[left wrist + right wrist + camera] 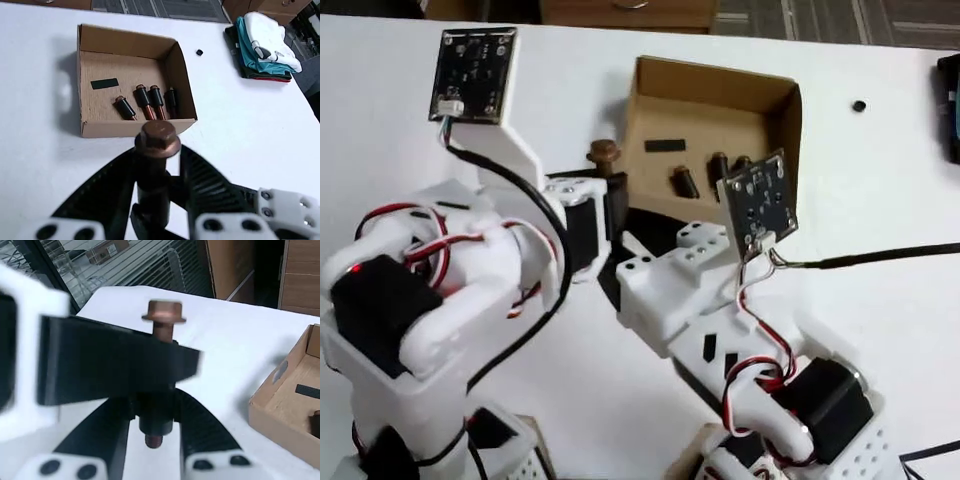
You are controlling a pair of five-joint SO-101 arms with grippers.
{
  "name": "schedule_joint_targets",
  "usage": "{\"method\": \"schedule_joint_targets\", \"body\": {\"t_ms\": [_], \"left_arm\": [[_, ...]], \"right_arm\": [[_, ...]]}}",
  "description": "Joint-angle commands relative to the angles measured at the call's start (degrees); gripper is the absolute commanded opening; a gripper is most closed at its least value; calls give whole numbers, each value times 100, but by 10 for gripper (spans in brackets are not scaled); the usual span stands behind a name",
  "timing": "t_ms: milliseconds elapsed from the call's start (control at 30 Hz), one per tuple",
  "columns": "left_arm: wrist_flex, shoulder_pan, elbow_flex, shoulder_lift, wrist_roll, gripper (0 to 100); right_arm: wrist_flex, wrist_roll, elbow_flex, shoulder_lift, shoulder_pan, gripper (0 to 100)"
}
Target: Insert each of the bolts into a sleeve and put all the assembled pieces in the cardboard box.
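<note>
1. Left gripper (157,159) is closed on the copper bolt, above the black sleeve (150,197). The sleeve carries the copper bolt (157,137) upright, head up.
2. Right gripper (154,412) is clamped on the sleeve. The bolt tip pokes out below the sleeve, so judge the insertion complete.
3. Open one gripper only before you carry the piece. With both closed, the arms would likely pull against each other.
4. Keep the piece upright in transit so that the sleeve cannot slide off.
5. Carry it right, over the wall of the cardboard box (105,128), which stands just beside the bolt.
6. Lower it onto bare box floor beside the four assembled pieces (147,102), then release.
</note>
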Motion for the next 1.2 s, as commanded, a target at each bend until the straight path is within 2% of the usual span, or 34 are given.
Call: {"method": "schedule_joint_targets", "body": {"t_ms": [0,133,267,467,633,967,1067,1167], "left_arm": [[53,88,13,-35,9,287],[26,70,13,-26,-9,366],[-88,35,-31,-26,-53,389],[-492,-431,-31,-26,-440,431],[-738,-686,-4,-26,-774,437],[-457,-527,-31,-26,-747,434],[-870,-941,-66,-35,-791,434],[-1213,-1459,-479,-26,-800,420]], "right_arm": [[-110,-18,-352,13,22,19],[-110,-18,-352,13,13,19],[-101,-18,-343,13,13,19],[-22,-18,-352,-13,4,19],[-22,-18,-352,-13,4,19],[-57,-18,-352,13,13,19],[-31,-9,-316,13,48,19],[-48,273,-202,-4,409,19]]}}
